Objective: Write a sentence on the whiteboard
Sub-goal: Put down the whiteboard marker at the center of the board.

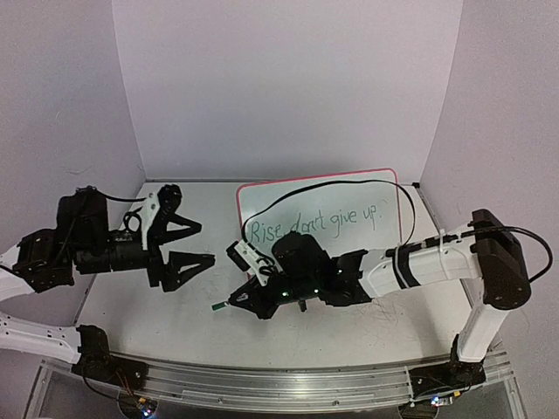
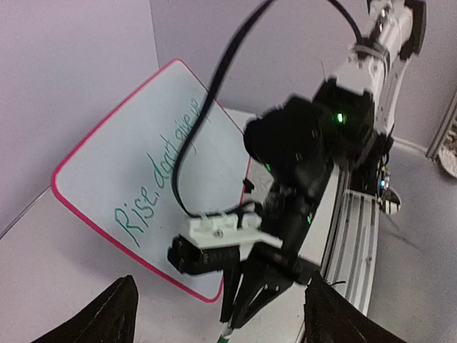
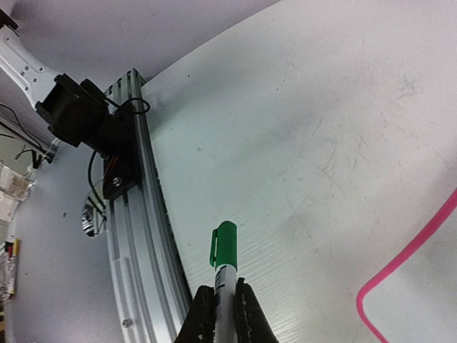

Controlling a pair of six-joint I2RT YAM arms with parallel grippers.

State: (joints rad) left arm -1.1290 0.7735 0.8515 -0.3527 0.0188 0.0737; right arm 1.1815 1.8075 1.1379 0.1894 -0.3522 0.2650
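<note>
The whiteboard (image 1: 349,205) with a pink-red frame lies on the table at the back centre and reads "Rise, don't give up." in green. It also shows in the left wrist view (image 2: 136,171), and its corner shows in the right wrist view (image 3: 421,257). My right gripper (image 1: 238,301) is just in front of the board's near left corner, shut on a green-capped marker (image 3: 224,268) with a white barrel, held low over the table. The marker's cap end also shows in the top view (image 1: 218,305). My left gripper (image 1: 196,244) is open and empty, left of the board.
An aluminium rail (image 1: 288,380) runs along the table's near edge, also in the right wrist view (image 3: 136,236). A black cable (image 1: 410,205) arcs over the whiteboard to the right arm. Purple walls enclose the table at the back and both sides.
</note>
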